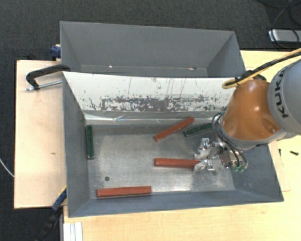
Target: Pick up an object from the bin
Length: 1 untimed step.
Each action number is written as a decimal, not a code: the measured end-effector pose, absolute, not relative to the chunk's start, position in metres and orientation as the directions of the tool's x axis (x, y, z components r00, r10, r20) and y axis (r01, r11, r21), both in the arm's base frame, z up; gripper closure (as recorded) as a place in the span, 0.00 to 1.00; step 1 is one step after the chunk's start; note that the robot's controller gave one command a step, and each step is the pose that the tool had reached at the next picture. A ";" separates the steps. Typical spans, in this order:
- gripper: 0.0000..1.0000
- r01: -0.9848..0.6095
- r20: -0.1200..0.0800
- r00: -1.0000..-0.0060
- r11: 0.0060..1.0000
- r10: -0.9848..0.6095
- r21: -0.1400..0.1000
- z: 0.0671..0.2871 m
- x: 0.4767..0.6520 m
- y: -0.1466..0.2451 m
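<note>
Gripper (pixel 206 160) down in the bin (pixel 140 49), at the right end of the middle red bar (pixel 174 162); open or closed, cannot tell. Above that bar, a tilted 2nd red bar (pixel 173 129) and a green bar (pixel 196 130). Below-left of it, a 3rd red bar (pixel 124 191). Far left of it, a 2nd green bar (pixel 90 142), upright along the wall.

Red-brown bar (pixel 174 162) — long, slim, lying flat, near-horizontal — centre-right of bin (pixel 75 149) floor.
</note>
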<state>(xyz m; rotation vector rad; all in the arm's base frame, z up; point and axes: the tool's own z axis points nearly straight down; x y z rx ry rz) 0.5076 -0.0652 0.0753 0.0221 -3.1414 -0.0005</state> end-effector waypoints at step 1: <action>1.00 -0.051 -0.006 -0.999 0.999 -0.051 0.000 0.227 0.507 -0.048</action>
